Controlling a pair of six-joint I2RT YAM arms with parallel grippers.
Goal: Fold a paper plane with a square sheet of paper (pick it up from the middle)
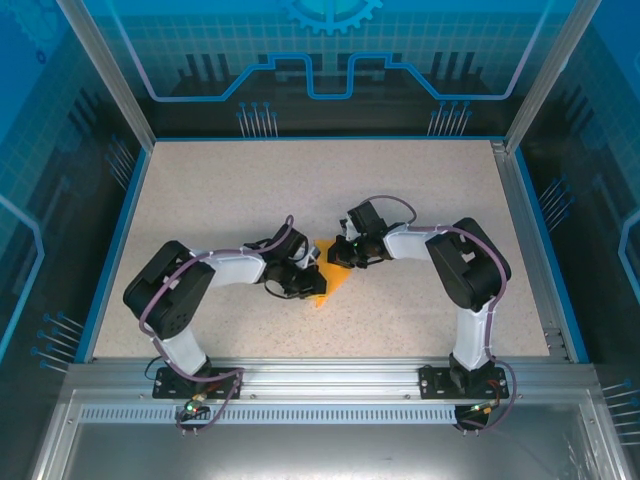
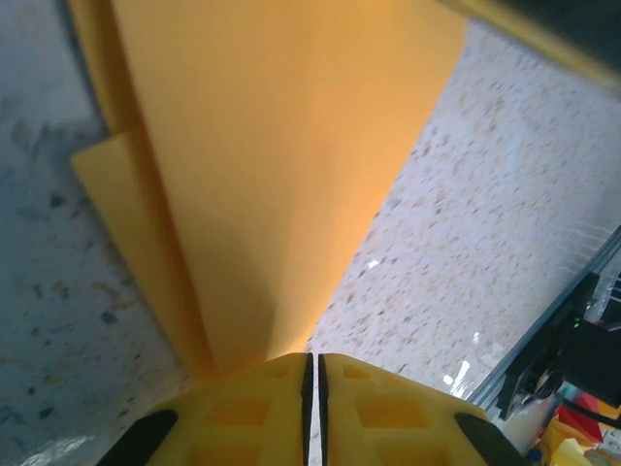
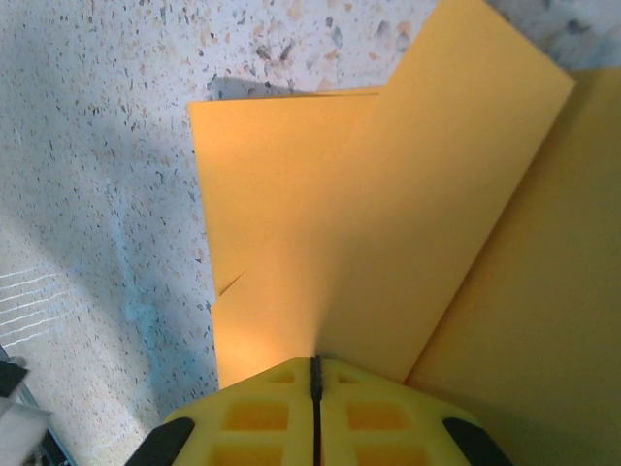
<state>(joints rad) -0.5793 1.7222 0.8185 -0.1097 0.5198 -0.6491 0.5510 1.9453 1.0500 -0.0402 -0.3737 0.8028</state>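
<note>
From above, both arms meet in the middle of the speckled beige surface (image 1: 250,190). The left end effector (image 1: 292,283) and right end effector (image 1: 345,257) flank a thin orange-yellow creased paper sheet (image 1: 328,288). On the left wrist, yellow fingers (image 2: 262,408) are slightly open at the paper sheet's (image 2: 281,165) narrow end. On the right wrist, the fingers (image 3: 369,408) are tight together, clamping the paper sheet's (image 3: 388,223) layered edge.

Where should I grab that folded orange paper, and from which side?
Probably a folded edge, approached side-on: the orange paper is thin, creased and layered, offering little else to pinch. The right gripper holds it that way.
</note>
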